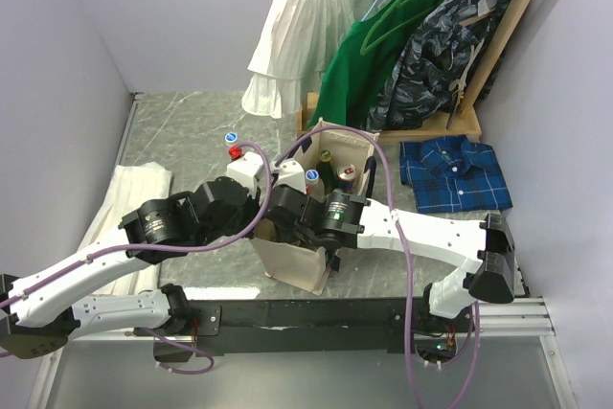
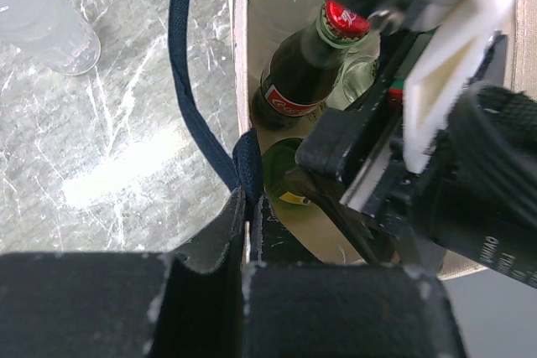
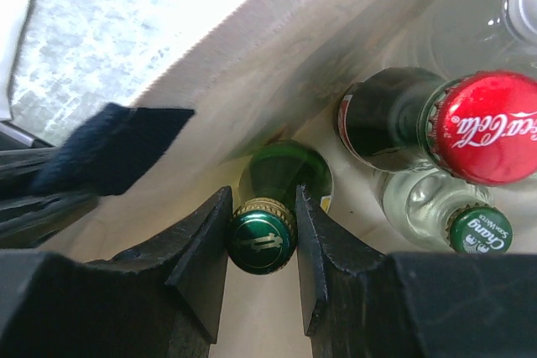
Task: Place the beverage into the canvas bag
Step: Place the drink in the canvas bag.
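Right gripper (image 3: 263,199) on one green bottle (image 3: 262,241), several more in canvas bag (image 3: 277,64)

The top external camera looks down from high behind the arm bases, taking in the whole surface (image 1: 192,131) from afar. Both wrist cameras peer steeply down, very close, into the canvas bag (image 1: 287,261); they share its interior and the red-capped Coca-Cola bottle (image 3: 487,127).
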`<state>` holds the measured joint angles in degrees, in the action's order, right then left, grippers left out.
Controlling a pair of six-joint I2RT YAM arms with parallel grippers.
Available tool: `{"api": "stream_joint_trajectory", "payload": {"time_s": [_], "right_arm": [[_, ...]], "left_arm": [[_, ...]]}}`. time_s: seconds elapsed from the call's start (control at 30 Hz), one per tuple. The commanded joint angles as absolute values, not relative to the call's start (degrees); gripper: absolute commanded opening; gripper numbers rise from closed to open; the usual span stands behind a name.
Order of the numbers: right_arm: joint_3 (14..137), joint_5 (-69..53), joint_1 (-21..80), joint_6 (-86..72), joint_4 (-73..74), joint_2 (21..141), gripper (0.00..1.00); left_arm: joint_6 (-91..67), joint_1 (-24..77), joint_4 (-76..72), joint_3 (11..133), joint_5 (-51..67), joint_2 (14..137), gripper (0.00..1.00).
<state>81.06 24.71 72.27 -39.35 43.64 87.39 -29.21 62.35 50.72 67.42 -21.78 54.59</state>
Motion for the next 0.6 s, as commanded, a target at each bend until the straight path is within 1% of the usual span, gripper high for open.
{"api": "stream_joint_trajectory", "payload": {"time_s": [0.0,0.57], "right_arm": [[81.65,24.79,72.16,-40.52,37.44,86.39,0.0],[80.16,22.76,71.81,-40.43,36.65,88.15,0.0]], "left_arm": [[-28.57,62.49,47.37,71.37,-23.12,52.21,0.01],[-28.92,62.49,47.64,70.93,-23.82,51.77,0.01]]}}
